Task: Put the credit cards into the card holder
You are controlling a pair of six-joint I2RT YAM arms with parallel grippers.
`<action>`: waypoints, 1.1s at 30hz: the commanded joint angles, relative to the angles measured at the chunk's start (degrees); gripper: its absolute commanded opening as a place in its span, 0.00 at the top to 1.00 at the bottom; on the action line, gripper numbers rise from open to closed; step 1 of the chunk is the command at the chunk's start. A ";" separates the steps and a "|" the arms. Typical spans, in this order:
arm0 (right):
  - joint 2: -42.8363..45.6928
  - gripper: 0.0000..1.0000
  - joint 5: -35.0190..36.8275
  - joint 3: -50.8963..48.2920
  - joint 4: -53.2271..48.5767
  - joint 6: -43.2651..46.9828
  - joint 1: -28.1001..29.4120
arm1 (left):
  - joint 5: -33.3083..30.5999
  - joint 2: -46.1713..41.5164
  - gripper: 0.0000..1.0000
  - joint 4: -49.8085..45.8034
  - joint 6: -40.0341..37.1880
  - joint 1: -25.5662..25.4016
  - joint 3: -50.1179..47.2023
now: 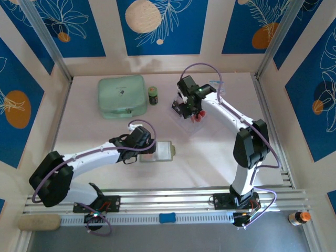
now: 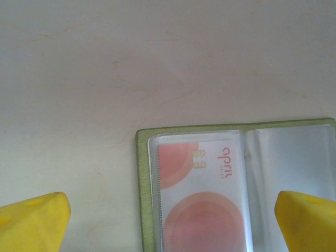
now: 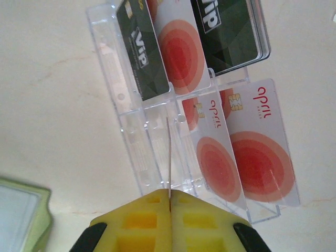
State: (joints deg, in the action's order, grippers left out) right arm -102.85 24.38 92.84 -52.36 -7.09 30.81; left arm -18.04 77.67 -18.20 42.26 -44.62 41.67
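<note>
Right gripper up close: yellow fingers pressed together, pinching a card that shows edge-on as a thin line rising from between them. Just beyond it sits the clear tray, and it's well stocked. The far compartment has dark VIP cards with a red-circled white one tucked among them. The near compartment has white cards with red circles lying side by side, chip ends towards the divider.

Over to the left gripper: fingers spread wide with nothing gripped, one yellow tip at each lower corner of the wrist view. Between them lies the holder, unfolded flat on the table, olive rim showing. Its left sleeve has one more card inside, red circles visible through the plastic. The right sleeve looks greyish and I can't tell what's in it.

From above, the holder lies mid-table under the left gripper, and the tray is further back to the right under the right gripper. At the back left are a mint case, zipped, and beside it a small dark jar.
</note>
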 commanded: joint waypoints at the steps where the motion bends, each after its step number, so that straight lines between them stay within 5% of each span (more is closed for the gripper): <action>1: 4.32 1.00 -5.31 -1.08 -0.38 -3.92 0.59 | -0.92 -0.74 0.00 -1.97 -2.50 0.50 2.40; 8: 12.84 1.00 -18.52 -13.06 10.84 -14.51 0.50 | -0.70 1.02 0.00 -4.02 -5.37 0.77 4.15; 18: 23.29 1.00 -36.48 -41.95 49.73 -36.18 0.73 | 0.20 3.68 0.00 -4.43 -6.53 2.53 4.21; 33: 17.45 1.00 -31.84 -55.81 73.80 -46.42 6.80 | -0.85 6.44 0.00 -4.13 -6.22 2.79 1.76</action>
State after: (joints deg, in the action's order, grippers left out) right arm -83.31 -8.71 38.54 15.09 -50.89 37.01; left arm -18.04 83.46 -21.47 36.93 -42.37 44.45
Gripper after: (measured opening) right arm 0.044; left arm 0.998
